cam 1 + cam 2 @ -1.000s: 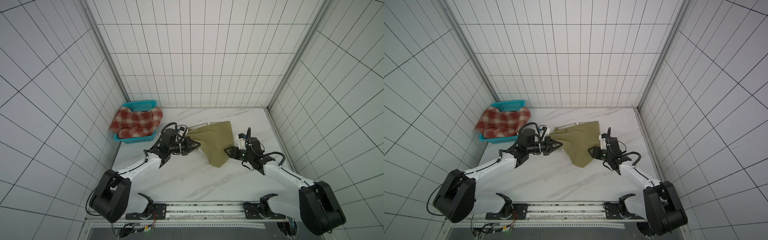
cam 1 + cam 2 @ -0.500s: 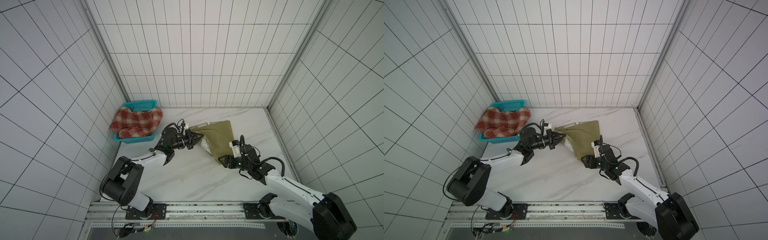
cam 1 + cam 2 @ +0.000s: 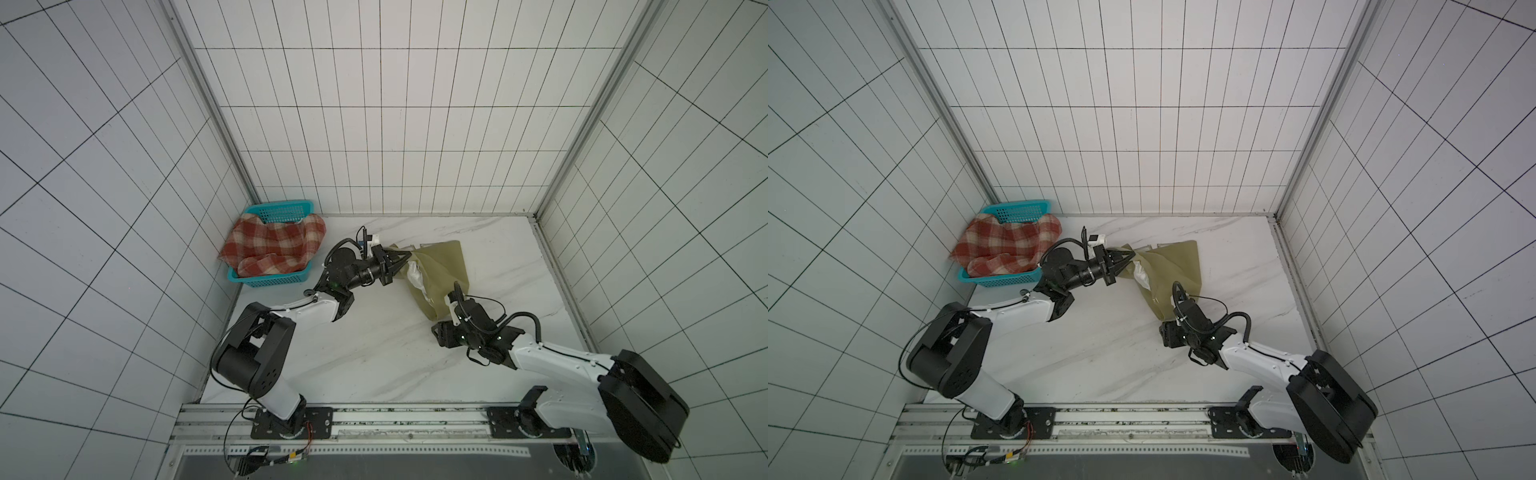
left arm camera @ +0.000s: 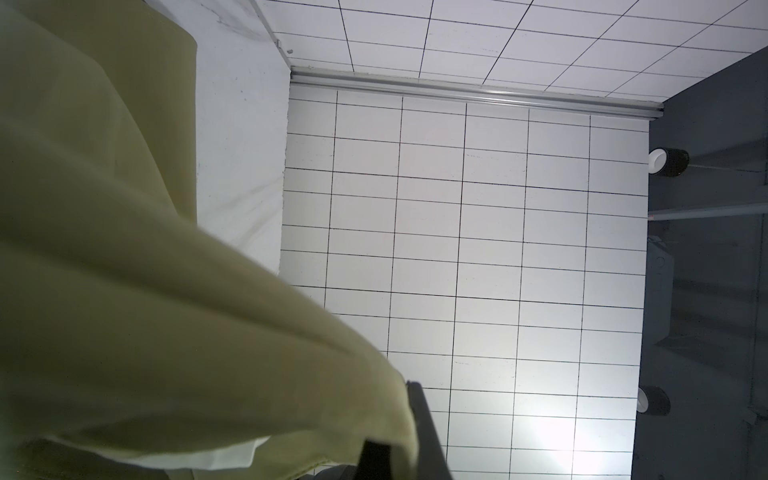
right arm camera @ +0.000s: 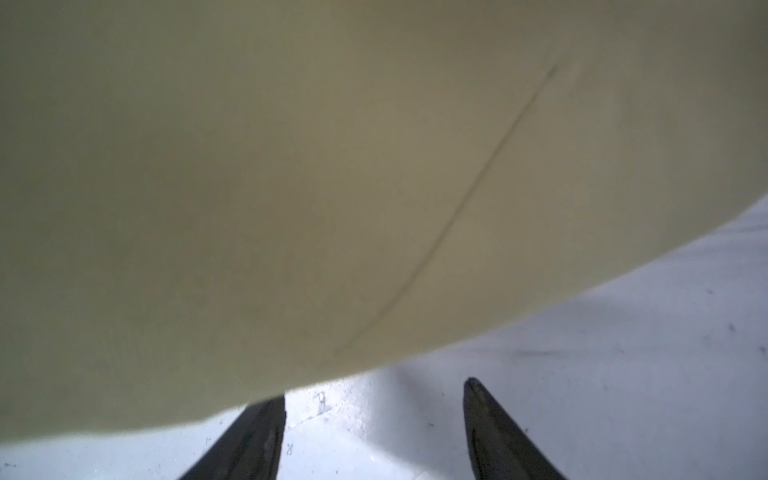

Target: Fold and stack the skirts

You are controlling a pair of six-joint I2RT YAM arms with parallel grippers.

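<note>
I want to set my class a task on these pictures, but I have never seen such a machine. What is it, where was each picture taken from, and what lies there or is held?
It is two robot arms at one marble table, each ending in a claw. Two pictures look down from overhead, side by side; two come from cameras on the arms' wrists. An olive skirt lies on the table, one edge pinched and lifted by the shut left claw. The right claw is open beside the skirt, holding nothing. A plaid skirt lies heaped in a teal basket.
</note>
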